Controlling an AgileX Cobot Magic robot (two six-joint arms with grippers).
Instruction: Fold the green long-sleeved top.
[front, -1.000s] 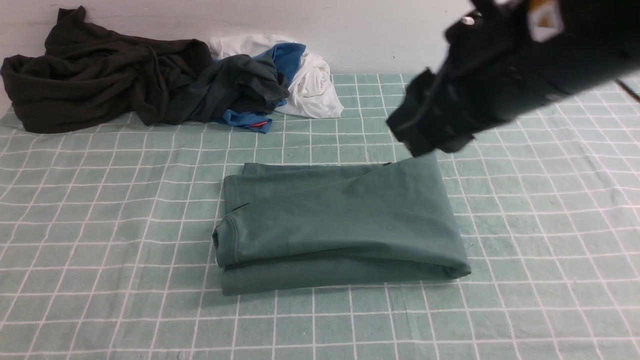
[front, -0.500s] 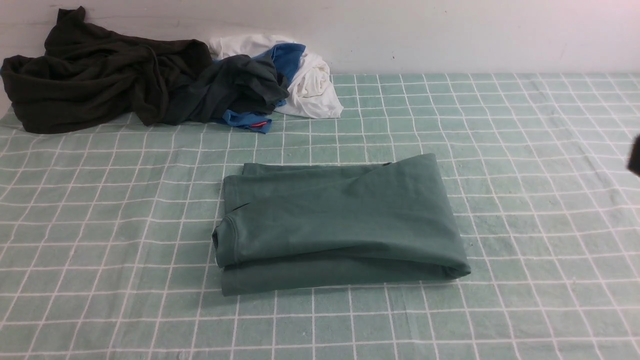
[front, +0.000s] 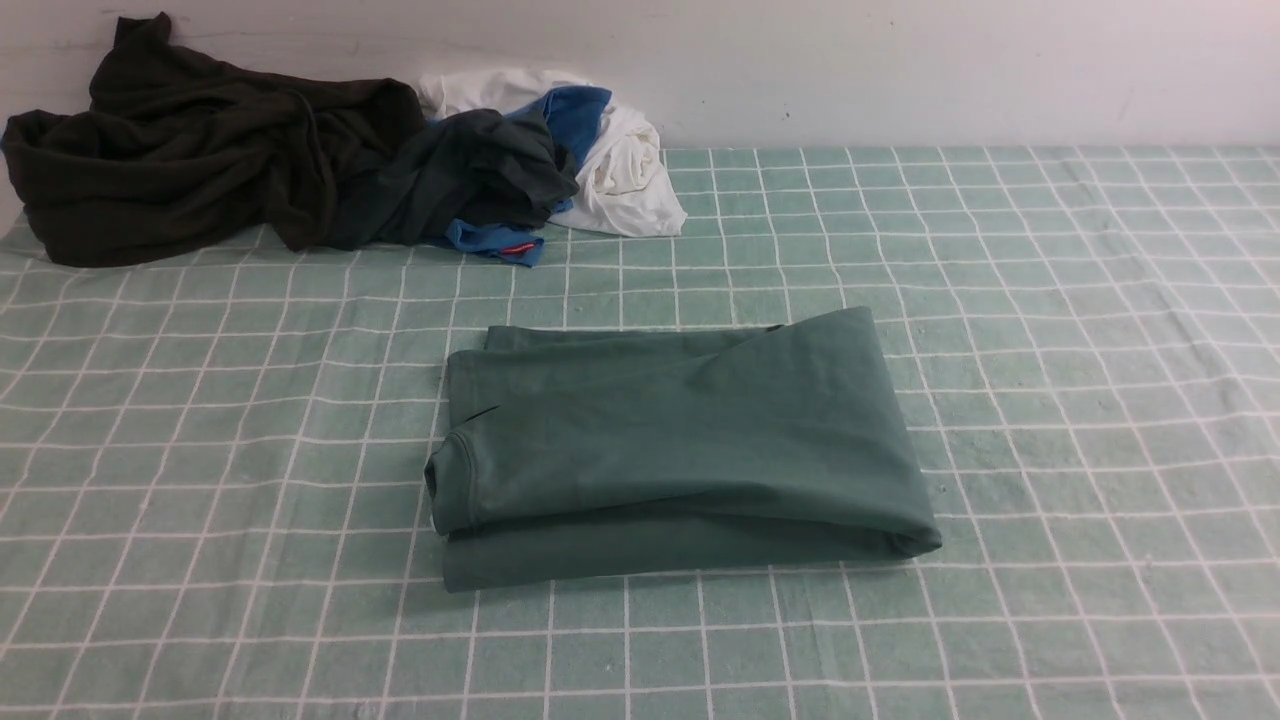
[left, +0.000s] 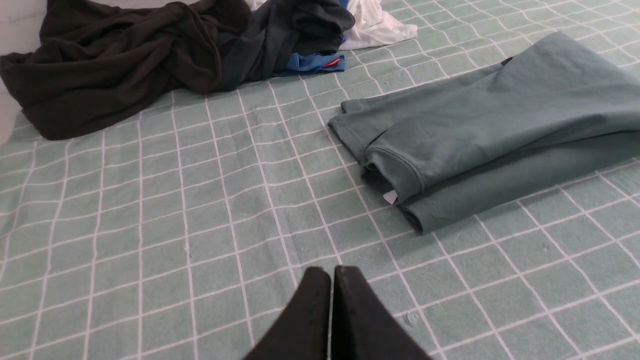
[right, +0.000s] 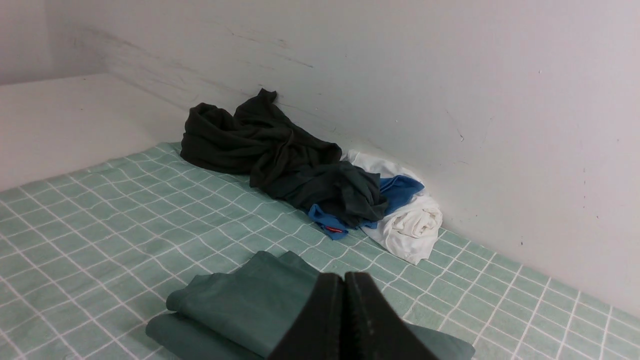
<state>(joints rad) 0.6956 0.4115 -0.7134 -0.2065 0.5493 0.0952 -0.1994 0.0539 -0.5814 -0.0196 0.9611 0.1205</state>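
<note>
Checked green cloth (front: 1050, 330) is covering the table, open on every side of the folded green long-sleeved top (front: 670, 450) lying mid-table. Dark, blue and white clothes pile (front: 300, 170) is sitting at the far wall. Right arm is no longer showing in front view. Left fingers (left: 331, 285) and right fingers (right: 344, 290) are pressing together, holding nothing, clear of the top.

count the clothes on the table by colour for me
Green, folded: 1, the green long-sleeved top
Dark, near black: 2, the big crumpled garment and the dark grey one
Blue: 1, the blue garment, partly buried in the pile
White: 1, the white garment
Total: 5, as far as the tangled pile lets me tell
</note>
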